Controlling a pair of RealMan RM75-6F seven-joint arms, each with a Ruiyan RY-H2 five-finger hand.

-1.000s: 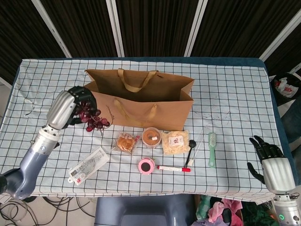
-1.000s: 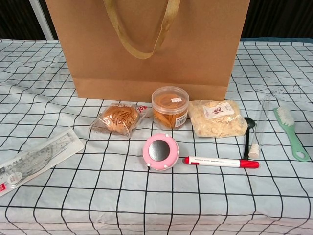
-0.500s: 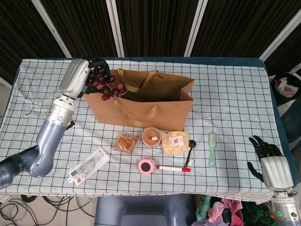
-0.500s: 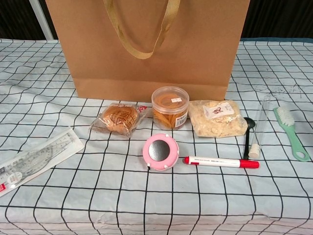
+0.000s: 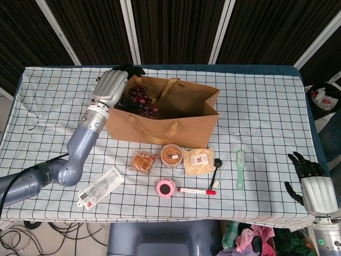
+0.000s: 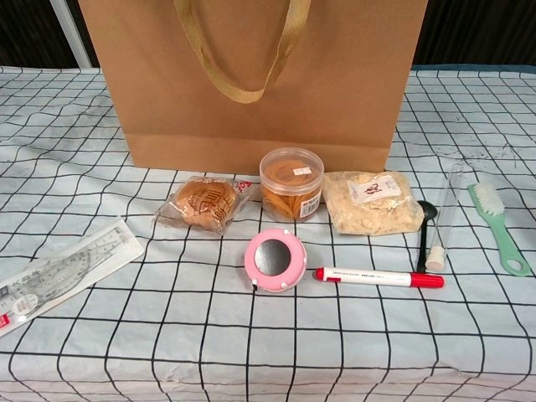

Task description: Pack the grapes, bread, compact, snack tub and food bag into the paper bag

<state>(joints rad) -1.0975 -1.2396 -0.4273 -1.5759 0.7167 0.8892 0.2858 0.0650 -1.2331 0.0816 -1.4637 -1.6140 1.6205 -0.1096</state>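
My left hand (image 5: 112, 87) holds a bunch of dark red grapes (image 5: 141, 101) over the open left end of the brown paper bag (image 5: 176, 122); the grapes hang just inside its mouth. In front of the bag lie the wrapped bread (image 6: 205, 203), the clear snack tub (image 6: 291, 182), the food bag of pale flakes (image 6: 371, 203) and the pink round compact (image 6: 275, 260). My right hand (image 5: 313, 185) stays open at the table's near right corner, holding nothing. Neither hand shows in the chest view.
A red-capped marker (image 6: 378, 277), a black spoon (image 6: 426, 219), a clear tube (image 6: 444, 218) and a green brush (image 6: 498, 228) lie right of the task items. A packaged ruler set (image 6: 59, 272) lies at the front left. The bag (image 6: 251, 84) stands upright mid-table.
My left hand has carried the grapes rightward from beside the bag to its mouth. The right hand has hardly moved.
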